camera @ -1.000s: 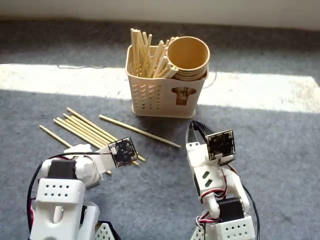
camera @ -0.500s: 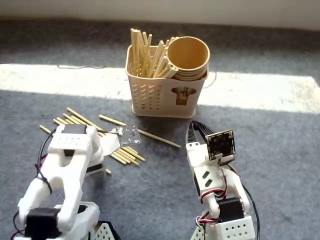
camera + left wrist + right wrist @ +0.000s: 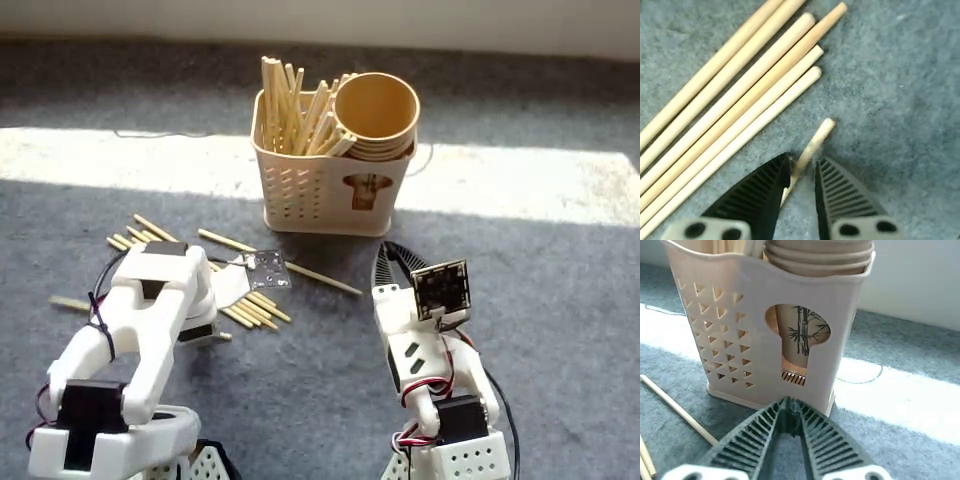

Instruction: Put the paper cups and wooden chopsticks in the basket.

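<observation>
A beige basket (image 3: 300,190) stands at the back middle with a stack of paper cups (image 3: 377,105) and several wooden chopsticks (image 3: 285,100) upright in it. More chopsticks (image 3: 245,305) lie in a loose bundle on the carpet in front of it to the left, and one (image 3: 300,268) lies apart. My left arm (image 3: 160,300) hangs over that bundle. My left gripper (image 3: 801,167) is closing on one chopstick (image 3: 815,140) beside the bundle (image 3: 730,100). My right gripper (image 3: 786,402) is shut and holds nothing, a short way in front of the basket (image 3: 740,330).
Grey carpet covers the floor, with a bright sunlit band (image 3: 520,180) across it behind the arms. A thin cable (image 3: 150,133) runs along the left of the basket. The right arm (image 3: 435,340) sits at the front right, with bare carpet to its right.
My left arm lowered to the carpet beside the chopstick bundle. One chopstick at the bundle's near side has turned, its far end now sticking out to the left. The right arm stayed still.
</observation>
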Motion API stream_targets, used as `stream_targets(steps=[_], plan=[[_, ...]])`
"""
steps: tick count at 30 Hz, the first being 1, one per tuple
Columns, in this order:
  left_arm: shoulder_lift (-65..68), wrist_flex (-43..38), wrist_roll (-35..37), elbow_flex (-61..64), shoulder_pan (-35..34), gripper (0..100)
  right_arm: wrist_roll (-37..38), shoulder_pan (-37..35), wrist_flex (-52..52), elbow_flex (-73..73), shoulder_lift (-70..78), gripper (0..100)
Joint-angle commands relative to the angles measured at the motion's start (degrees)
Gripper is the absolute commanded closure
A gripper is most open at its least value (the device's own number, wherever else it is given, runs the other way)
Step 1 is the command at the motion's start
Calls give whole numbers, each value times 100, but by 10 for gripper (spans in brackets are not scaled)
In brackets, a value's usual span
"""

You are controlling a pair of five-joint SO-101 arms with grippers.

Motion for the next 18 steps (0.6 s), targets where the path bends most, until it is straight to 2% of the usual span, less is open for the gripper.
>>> stream_targets(steps=[1,8,18], plan=[[13,-158,-44,-163,48,994,62,57,-180,620,-66,994],[4,501,-44,-312,57,994,62,48,-180,620,-66,994],[-22,2286,-44,-1429,22,994,62,48,-180,620,-66,994]])
